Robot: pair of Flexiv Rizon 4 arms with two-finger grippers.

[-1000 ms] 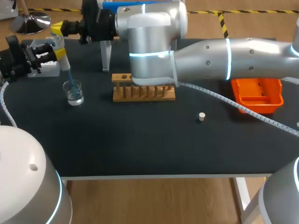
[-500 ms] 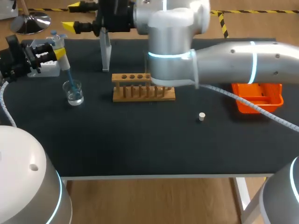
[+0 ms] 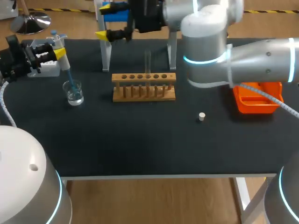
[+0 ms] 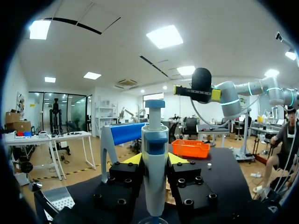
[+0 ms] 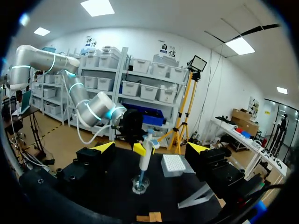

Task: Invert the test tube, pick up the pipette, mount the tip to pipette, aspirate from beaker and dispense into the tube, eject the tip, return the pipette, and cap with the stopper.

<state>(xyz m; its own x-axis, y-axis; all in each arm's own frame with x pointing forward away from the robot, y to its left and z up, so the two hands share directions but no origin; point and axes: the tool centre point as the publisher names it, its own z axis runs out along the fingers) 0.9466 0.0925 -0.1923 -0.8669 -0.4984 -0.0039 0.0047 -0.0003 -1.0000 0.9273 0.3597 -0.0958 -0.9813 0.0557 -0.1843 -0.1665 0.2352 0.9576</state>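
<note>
The left gripper [image 3: 57, 48] clamps the pipette [image 3: 66, 66], its tip dipped in the beaker [image 3: 74, 92] at five o'clock, the test tube [image 3: 148, 63] stands upright at three, and the right gripper [image 3: 106, 20] gapes empty.

**Black table in a bright, white-walled workshop**

A black table [image 3: 140, 149] stands on a wood-coloured floor [image 3: 154, 200], which shows at the table's 6 o'clock. Yellow-and-black tape [image 3: 223, 25] crosses the floor at its 1 o'clock. Square ceiling panels [image 4: 163, 36] light the room. Dark-framed glazed doors [image 4: 56, 112] fill one far wall. Shelves [image 5: 140, 74] of white bins line a white wall [image 5: 131, 39].
</note>
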